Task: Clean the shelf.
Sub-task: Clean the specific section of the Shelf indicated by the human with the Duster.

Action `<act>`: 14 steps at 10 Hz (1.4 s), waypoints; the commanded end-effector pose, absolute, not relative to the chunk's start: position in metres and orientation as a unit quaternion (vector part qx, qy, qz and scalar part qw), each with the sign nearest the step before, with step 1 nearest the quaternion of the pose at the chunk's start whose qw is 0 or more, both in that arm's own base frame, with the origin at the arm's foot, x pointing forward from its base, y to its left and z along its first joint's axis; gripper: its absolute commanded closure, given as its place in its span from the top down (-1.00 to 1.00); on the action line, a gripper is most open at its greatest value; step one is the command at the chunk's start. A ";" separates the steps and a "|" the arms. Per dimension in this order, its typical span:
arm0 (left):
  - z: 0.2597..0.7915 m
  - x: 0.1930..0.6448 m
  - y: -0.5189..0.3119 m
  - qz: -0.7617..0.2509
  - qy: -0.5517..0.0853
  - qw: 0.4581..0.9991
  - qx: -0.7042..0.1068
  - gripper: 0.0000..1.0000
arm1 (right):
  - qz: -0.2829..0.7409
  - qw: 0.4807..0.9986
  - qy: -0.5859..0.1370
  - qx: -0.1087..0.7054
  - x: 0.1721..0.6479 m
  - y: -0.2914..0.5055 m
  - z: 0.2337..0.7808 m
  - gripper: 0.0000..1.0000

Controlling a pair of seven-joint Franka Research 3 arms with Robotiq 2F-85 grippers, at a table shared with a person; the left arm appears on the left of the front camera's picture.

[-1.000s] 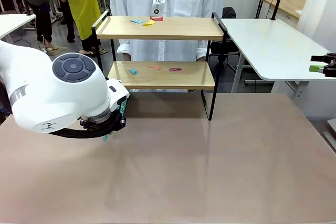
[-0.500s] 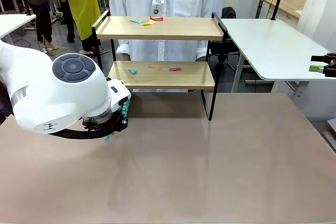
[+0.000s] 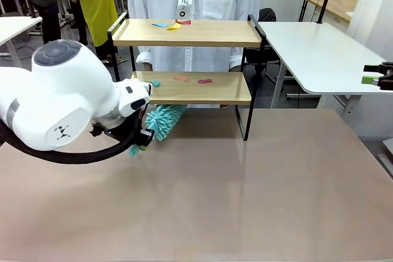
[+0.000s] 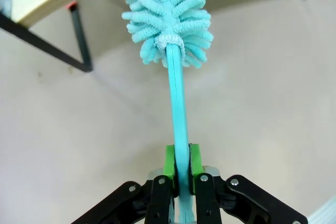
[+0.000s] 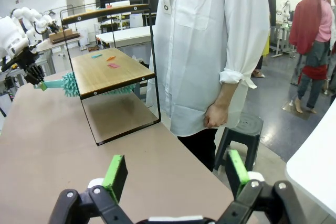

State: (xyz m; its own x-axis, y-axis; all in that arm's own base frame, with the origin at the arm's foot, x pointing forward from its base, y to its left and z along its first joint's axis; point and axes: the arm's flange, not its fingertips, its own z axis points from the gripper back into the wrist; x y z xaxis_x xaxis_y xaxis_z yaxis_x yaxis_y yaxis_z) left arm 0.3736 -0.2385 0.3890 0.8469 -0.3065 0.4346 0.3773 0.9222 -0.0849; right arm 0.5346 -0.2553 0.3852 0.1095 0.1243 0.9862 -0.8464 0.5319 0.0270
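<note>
Firmly clamps left fingers (image 4: pixel 169 162) on the handle of the teal duster (image 4: pixel 168 19), long axis straight ahead, head just below the left end of the shelf (image 3: pixel 227 90); holds right fingers (image 5: pixel 116 176) wide open, empty.

White robot, black claws
The left arm (image 3: pixel 61 105) is glossy white and rounded, with a grey disc cap, a small dark logo and a black cable (image 3: pixel 67 157). The left claw (image 4: pixel 181 156) and right claw (image 5: pixel 176 161) are black linkages with silver screws and green pads (image 5: pixel 116 174).
</note>
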 end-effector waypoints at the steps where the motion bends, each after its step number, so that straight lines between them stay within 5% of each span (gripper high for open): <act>1: 0.404 0.318 -0.162 -0.253 -0.190 0.939 -0.137 -0.74 | 0.362 0.672 -0.561 0.319 0.536 -0.254 0.387 1.00; 10: 0.412 0.323 -0.097 -0.455 -0.054 0.852 -0.252 -0.74 | 0.362 0.672 -0.561 0.319 0.536 -0.254 0.387 1.00; 14: 0.467 0.312 -0.076 -0.483 -0.025 0.840 -0.245 -0.74 | 0.362 0.672 -0.561 0.319 0.536 -0.254 0.387 1.00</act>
State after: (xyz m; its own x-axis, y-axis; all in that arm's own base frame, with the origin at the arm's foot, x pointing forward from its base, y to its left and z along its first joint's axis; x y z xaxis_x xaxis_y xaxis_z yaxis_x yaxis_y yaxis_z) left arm 0.3216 -0.0803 0.4489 0.5467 -0.7833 0.2958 0.8143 0.4153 -0.4055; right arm 0.5347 -0.2551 0.3851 0.1097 0.1241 0.9862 -0.8465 0.5317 0.0273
